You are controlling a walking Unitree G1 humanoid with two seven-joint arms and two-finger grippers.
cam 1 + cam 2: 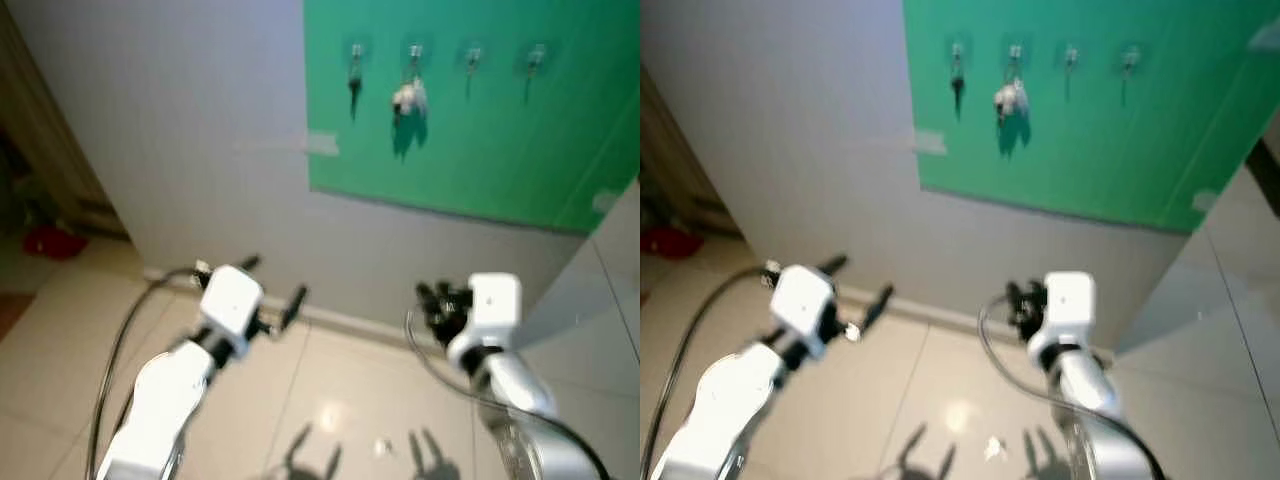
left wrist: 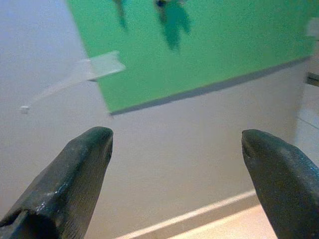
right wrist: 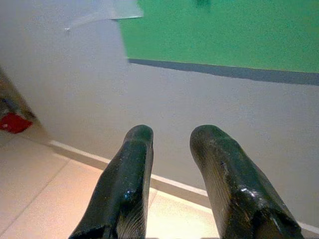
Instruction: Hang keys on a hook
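Green board (image 1: 470,140) at our twelve o'clock carries four hooks, and the keys (image 1: 409,98) already hang from the second hook from the left (image 1: 415,52). Our left tool (image 1: 272,290) sits at seven o'clock with fingers wide apart and empty, our right tool (image 1: 432,298) at five o'clock with fingers nearly together, gripping nothing. We judge the risk is raising either arm carelessly near the board and knocking the keys off their hook.

Two silver-white arms with black fingers

The left gripper (image 1: 275,285) and right gripper (image 1: 432,298) sit on boxy white wrists; a black cable (image 1: 118,345) loops along each arm.
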